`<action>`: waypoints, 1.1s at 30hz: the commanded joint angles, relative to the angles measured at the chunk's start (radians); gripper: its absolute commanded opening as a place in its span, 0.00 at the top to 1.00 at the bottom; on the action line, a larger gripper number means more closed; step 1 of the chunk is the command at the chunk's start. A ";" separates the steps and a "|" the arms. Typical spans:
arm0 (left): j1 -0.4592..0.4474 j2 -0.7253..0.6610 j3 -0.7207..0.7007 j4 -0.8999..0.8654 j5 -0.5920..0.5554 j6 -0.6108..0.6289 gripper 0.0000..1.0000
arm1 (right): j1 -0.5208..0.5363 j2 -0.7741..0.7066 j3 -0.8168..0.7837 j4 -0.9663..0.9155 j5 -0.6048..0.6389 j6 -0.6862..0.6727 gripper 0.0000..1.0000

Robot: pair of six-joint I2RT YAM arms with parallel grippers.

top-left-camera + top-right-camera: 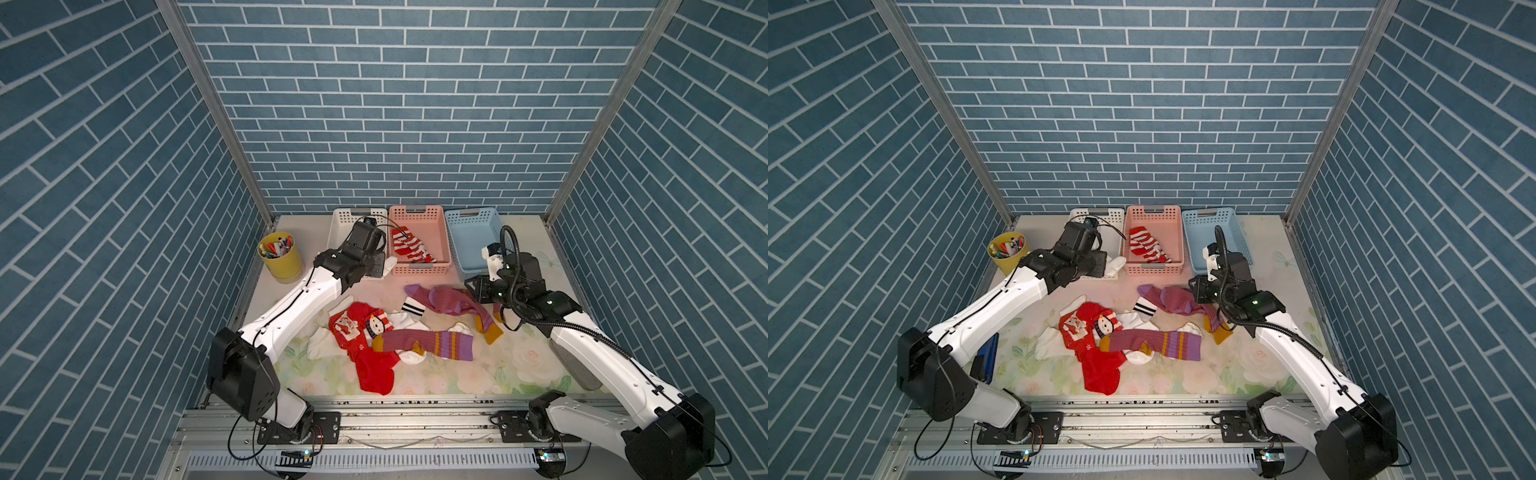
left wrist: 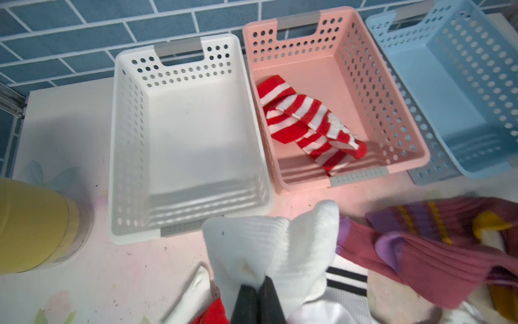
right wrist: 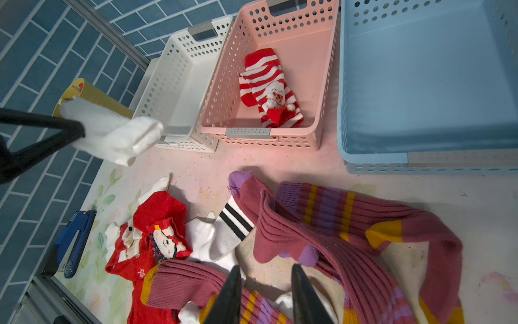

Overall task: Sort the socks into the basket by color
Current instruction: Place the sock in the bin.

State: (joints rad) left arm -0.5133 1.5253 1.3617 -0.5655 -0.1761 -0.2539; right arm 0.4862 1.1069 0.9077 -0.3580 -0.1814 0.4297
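3 perforated baskets stand in a row along the far edge of the surface (image 1: pixel 519 374): the white basket (image 2: pixel 117 140) on the left, the pink basket (image 2: pixel 392 112) in the middle and the blue basket (image 2: pixel 476 70) on the right. Left of the white basket is a yellow cup (image 1: pixel 284 262) holding pens (image 1: pixel 276 245).

The pink basket holds the red-white striped sock (image 2: pixel 302 120), crumpled on its floor towards the near end, with a fluffy white face patch showing in the right wrist view. The white basket and the blue basket show bare floors.

The left hand (image 2: pixel 259 283) is clenched on the white sock (image 2: pixel 280 244), a ribbed, plain white piece bunched into 2 lobes. It hangs off the surface at the near right corner of the white basket, beside the pink basket; whether it touches either rim I cannot tell.

The right hand (image 3: pixel 266 269) has its fingers parted with nothing between them, and hovers over the far mauve sock (image 1: pixel 449 301), which lies folded just near of the blue basket, mustard at heel and toe.

The other socks lie in a loose heap mid-surface. The near mauve sock (image 1: pixel 428 343) has purple and mustard bands and overlaps the red snowman sock (image 1: pixel 365 332). The white sock with black bands (image 1: pixel 413 309) shows 2 black stripes at its cuff, between the red one and the far mauve one.
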 commanded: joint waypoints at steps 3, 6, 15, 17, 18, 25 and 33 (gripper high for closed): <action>0.090 0.112 0.097 0.043 0.031 0.032 1.00 | 0.021 -0.025 -0.025 0.021 -0.008 0.009 0.69; 0.135 0.191 0.165 0.041 0.042 0.038 0.99 | 0.034 -0.027 -0.034 0.028 -0.005 0.017 0.69; 0.230 0.372 0.313 0.033 0.119 0.026 0.84 | 0.082 -0.025 -0.044 0.018 0.025 0.026 0.69; 0.240 0.391 0.328 0.030 0.129 0.025 0.78 | 0.091 -0.025 -0.045 0.018 0.030 0.027 0.69; 0.244 0.396 0.333 0.031 0.135 0.024 0.73 | 0.096 -0.026 -0.045 0.017 0.034 0.027 0.69; 0.256 0.387 0.325 0.033 0.146 0.017 0.56 | 0.117 -0.021 -0.042 0.001 0.053 0.032 0.69; 0.253 0.239 0.174 0.088 0.194 -0.016 0.52 | 0.146 -0.039 -0.072 -0.023 0.069 0.056 0.70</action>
State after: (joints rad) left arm -0.2615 1.8500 1.5875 -0.5014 -0.0086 -0.2497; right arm 0.6201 1.0950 0.8597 -0.3531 -0.1356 0.4423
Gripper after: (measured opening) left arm 0.477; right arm 0.306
